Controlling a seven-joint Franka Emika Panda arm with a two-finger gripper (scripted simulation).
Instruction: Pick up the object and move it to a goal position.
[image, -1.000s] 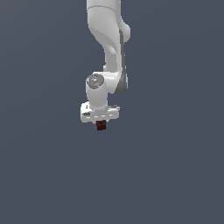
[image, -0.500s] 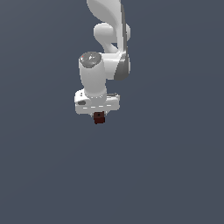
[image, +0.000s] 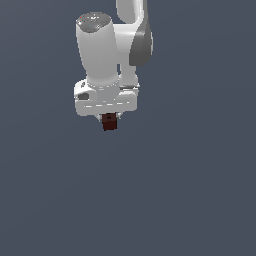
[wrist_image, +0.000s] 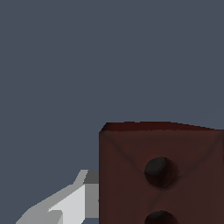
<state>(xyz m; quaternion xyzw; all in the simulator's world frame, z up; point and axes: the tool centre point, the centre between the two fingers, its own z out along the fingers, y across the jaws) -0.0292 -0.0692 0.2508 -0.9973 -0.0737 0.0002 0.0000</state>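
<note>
Dark grey-blue fills everything behind the robot — no worktop edge shows, and no words or labels can be read anywhere. Under the white arm (image: 107, 55), the hand (image: 109, 120) pinches the little red-brown block (image: 109, 122) — up close the block (wrist_image: 162, 175) shows two dark round dents beside one grey finger (wrist_image: 72, 203).

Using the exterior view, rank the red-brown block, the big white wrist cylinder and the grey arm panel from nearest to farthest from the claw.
1. Red-brown block: held in the claw, poking out just below it.
2. White wrist cylinder: directly above the claw, joined to its base.
3. Grey arm panel: higher up the arm, toward the exterior view's right.
</note>
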